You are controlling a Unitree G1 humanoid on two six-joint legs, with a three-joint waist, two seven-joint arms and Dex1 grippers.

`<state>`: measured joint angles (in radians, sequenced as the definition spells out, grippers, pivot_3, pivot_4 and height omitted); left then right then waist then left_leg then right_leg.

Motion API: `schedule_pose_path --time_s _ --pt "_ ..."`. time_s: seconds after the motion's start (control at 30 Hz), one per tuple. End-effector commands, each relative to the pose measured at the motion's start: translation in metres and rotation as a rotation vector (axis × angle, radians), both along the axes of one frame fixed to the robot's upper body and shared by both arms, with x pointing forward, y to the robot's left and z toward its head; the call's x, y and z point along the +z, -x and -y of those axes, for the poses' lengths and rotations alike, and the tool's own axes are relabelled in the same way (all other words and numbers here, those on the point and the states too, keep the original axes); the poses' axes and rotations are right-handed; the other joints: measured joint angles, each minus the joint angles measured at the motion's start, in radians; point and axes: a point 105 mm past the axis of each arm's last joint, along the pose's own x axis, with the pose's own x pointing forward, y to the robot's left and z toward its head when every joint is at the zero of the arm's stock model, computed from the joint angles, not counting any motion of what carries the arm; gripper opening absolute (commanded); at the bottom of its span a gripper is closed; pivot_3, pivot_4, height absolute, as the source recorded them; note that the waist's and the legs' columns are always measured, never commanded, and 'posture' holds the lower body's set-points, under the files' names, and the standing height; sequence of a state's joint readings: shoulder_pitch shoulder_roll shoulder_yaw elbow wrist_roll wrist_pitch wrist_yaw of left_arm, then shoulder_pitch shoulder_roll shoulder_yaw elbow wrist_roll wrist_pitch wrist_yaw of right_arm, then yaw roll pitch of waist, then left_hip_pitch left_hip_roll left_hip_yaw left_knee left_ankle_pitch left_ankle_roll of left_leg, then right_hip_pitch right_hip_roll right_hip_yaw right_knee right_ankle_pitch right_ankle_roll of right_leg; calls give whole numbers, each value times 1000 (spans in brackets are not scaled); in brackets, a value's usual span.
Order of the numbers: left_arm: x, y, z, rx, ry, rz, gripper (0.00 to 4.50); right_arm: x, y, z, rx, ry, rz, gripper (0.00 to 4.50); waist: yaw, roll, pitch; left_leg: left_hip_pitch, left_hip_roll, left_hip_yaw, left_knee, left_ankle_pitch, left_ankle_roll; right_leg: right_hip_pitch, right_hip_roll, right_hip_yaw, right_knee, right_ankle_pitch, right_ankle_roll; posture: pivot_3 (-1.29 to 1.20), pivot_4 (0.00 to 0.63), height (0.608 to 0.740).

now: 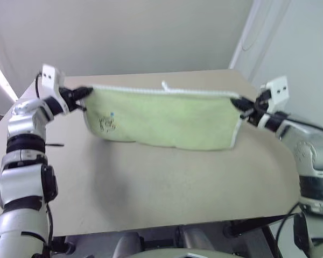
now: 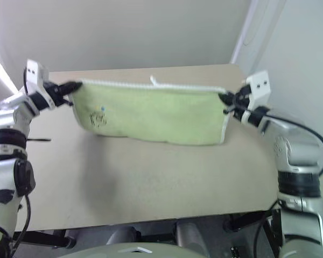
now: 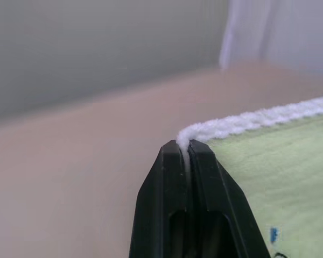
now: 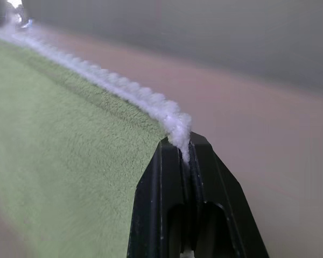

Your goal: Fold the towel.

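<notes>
The towel (image 1: 167, 121), light yellow-green with white scalloped edging, hangs stretched in the air above the tan table (image 1: 167, 188). My left gripper (image 1: 85, 92) is shut on its top left corner and my right gripper (image 1: 236, 102) is shut on its top right corner. A small white tag (image 1: 164, 85) sticks up from the middle of the top edge, and a small dark squiggle (image 1: 106, 123) shows near the left side. Each wrist view shows black fingers (image 3: 185, 161) pinching the white edging (image 4: 175, 123). The towel's lower edge sags toward the table.
The table's front edge (image 1: 167, 228) runs close to me, with its far edge near a pale wall. A white curtain (image 1: 269, 32) hangs at the back right, beyond the table's right corner.
</notes>
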<state>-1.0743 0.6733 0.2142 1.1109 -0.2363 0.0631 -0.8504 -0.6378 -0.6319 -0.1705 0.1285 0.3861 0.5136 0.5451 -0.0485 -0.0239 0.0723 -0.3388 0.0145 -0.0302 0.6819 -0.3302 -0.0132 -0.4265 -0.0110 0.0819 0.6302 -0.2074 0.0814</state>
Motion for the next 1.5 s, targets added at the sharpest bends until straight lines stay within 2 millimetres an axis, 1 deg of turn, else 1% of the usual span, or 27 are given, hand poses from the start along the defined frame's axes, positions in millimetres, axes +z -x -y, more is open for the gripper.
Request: schedule_pose_path --time_s 0.03,0.13,0.2,0.27,0.33,0.43,0.47,0.5,0.53,0.63,0.7,0.87,0.9,0.97,1.0,1.1,1.17,1.2,1.27,1.3,1.37,1.47,1.5 --pt "28 -11 -18 216 -47 101 0 26 -32 23 -175 18 121 17 -1 0 0 0 0 0 0 0 0 -1 0 0 0 1 0 0 0 712" --pt "44 -16 -20 293 -73 147 0 44 -49 27 -221 9 187 17 0 0 0 -2 0 0 -2 0 0 -3 0 0 0 1 0 0 0 712" --pt "53 -16 -18 296 -178 184 0 50 -53 27 -207 0 198 17 -1 0 0 -3 0 0 -3 0 0 -3 0 0 0 1 0 0 0 712" --pt "52 -13 -17 252 -216 180 0 48 -51 23 -154 10 198 17 0 0 0 -5 0 0 -3 0 0 -5 0 0 -1 1 0 0 0 712" --pt "42 -8 -17 172 -265 150 0 37 -43 16 -78 23 179 17 0 0 0 -6 0 0 -4 0 1 -6 0 0 -1 0 1 0 0 712" --pt "12 8 -19 22 -360 92 0 8 -17 7 46 47 119 17 -1 3 -2 -12 0 -1 -4 0 1 -10 0 -1 0 0 1 0 0 712" --pt "2 14 -20 -24 -371 68 0 -3 -7 5 74 43 85 17 0 4 -3 -14 0 -1 -3 0 1 -13 -1 -1 0 0 1 0 0 712" --pt "-4 18 -21 -52 -374 54 0 -10 -1 4 89 39 62 17 1 4 -2 -16 0 -1 -3 0 1 -15 -1 -1 1 0 1 0 0 712" --pt "-17 27 -22 -112 -387 23 0 -22 11 1 112 35 23 17 2 5 -2 -17 0 -1 -2 0 1 -16 -1 -1 2 0 1 0 0 712" --pt "-47 54 -24 -254 -395 -64 0 -47 40 -9 168 24 -72 17 0 5 -2 -17 0 -1 1 0 1 -17 0 -1 3 0 0 0 0 712" --pt "-60 71 -26 -309 -396 -110 0 -56 55 -13 187 6 -117 17 -3 5 -2 -16 1 -1 1 0 1 -16 0 0 4 0 0 0 0 712" --pt "-76 108 -35 -344 -393 -212 0 -70 91 -18 253 -1 -222 17 2 4 -2 -13 1 -1 3 0 0 -10 1 0 4 -3 -2 0 0 712" --pt "-77 113 -36 -345 -389 -228 0 -72 98 -19 274 6 -244 17 3 4 -2 -11 1 0 3 0 0 -6 1 0 4 -3 -3 0 0 712" --pt "-81 125 -39 -344 -386 -268 0 -79 115 -18 313 24 -304 17 5 4 -2 1 1 0 3 0 0 0 1 0 3 -4 -3 0 0 712" --pt "-83 132 -41 -348 -387 -288 0 -83 123 -18 329 29 -335 17 5 4 -3 2 2 0 3 0 0 2 0 0 3 -4 -3 0 0 712" --pt "-88 150 -47 -340 -390 -337 0 -92 148 -20 381 39 -414 17 4 4 -3 2 2 0 3 0 0 3 0 0 3 -4 -3 0 0 712" --pt "-91 163 -47 -352 -397 -377 0 -98 161 -19 390 48 -455 17 3 4 -3 2 2 0 3 0 0 2 0 0 3 -4 -3 0 0 712" --pt "-96 170 -48 -361 -400 -406 0 -101 166 -18 393 51 -474 17 2 3 -3 2 2 0 2 0 0 2 0 0 2 -4 -3 0 0 712" --pt "-106 179 -53 -358 -407 -454 0 -106 173 -17 392 57 -500 17 2 3 -3 2 2 0 2 0 0 1 0 0 2 -4 -3 0 0 712" --pt "-110 180 -55 -348 -398 -462 0 -108 173 -17 390 57 -502 17 2 3 -3 2 2 0 2 0 0 1 0 0 2 -4 -3 0 0 712" --pt "-112 175 -55 -327 -375 -458 0 -108 170 -18 377 51 -493 17 3 2 -4 3 2 1 2 0 0 1 0 0 1 -4 -3 0 0 712" --pt "-113 165 -51 -334 -364 -443 0 -107 161 -18 366 53 -473 17 4 2 -4 3 2 0 2 0 0 1 0 -1 0 -4 -2 0 0 712" --pt "-111 157 -50 -321 -355 -428 0 -107 152 -16 337 57 -452 17 4 2 -4 3 2 0 2 0 0 1 0 -2 0 -4 -2 0 0 712"
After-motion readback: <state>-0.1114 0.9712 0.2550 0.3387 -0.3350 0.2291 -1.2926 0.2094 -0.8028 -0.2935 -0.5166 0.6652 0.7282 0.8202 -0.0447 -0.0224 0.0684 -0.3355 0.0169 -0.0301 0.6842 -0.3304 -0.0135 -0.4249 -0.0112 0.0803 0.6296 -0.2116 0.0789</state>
